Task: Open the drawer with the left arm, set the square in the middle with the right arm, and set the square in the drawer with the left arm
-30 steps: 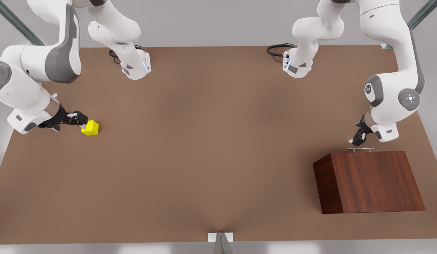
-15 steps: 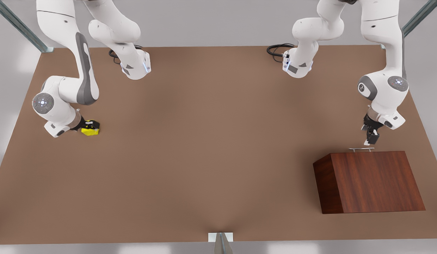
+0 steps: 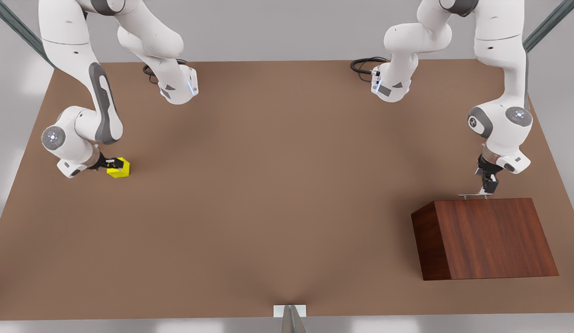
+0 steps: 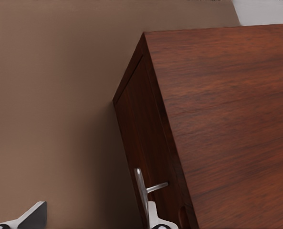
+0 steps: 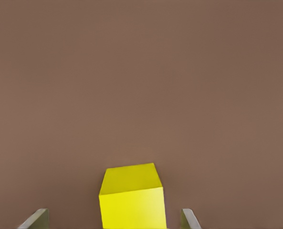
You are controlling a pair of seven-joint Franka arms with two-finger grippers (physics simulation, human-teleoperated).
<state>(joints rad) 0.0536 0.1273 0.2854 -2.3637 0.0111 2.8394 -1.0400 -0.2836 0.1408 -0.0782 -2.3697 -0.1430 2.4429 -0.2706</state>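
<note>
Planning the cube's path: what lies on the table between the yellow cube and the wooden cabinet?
Nothing: in the front view, bare brown tabletop runs from the square to the cabinet.

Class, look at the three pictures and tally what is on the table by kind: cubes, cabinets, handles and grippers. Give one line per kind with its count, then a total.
Yellow cube: 1
Wooden cabinet: 1
Silver handle: 1
Grippers: 2, the right gripper at the cube, the left gripper at the handle
Total: 5
</note>
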